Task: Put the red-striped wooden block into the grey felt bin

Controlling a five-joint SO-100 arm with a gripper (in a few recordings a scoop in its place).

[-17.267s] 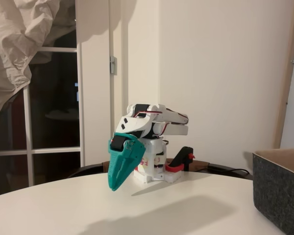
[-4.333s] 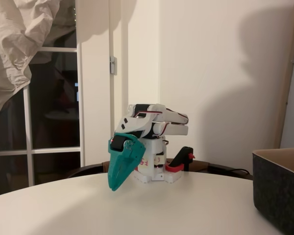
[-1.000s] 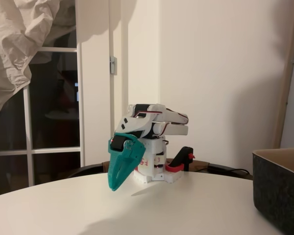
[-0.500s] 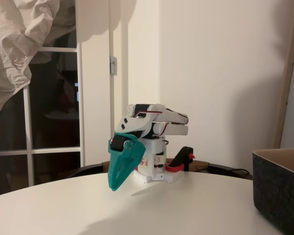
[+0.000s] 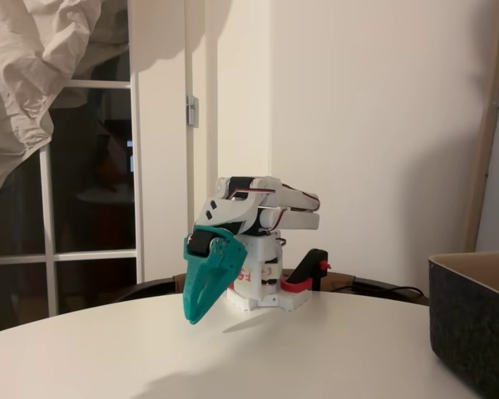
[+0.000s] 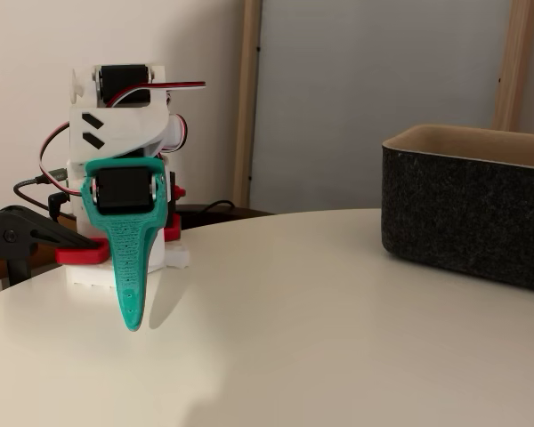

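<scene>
At about nine o'clock on the tabletop [image 6: 320, 294] in one fixed view, I see the arm folded down over its clamped base, its teal hand [image 6: 130, 316] hanging tip-down just above the surface with the two fingers pressed together and nothing between them. My other fixed view puts the same hand [image 5: 191, 314] near the middle, pointing toward seven o'clock, closed and empty there too. Against the pictures from the last half second and second, I find nothing moved: arm, hand and bin sit as they did; only the broad shadow that lay on the wall a few seconds back is gone. The grey felt bin [image 6: 467, 213] stands at three o'clock, well apart from the hand, and my cameras sit too low to see over its rim. I cannot find the red-striped wooden block on the tabletop, so it may be lying inside the bin or somewhere outside my frames; this parked pose would fit either, and I won't call it.
</scene>
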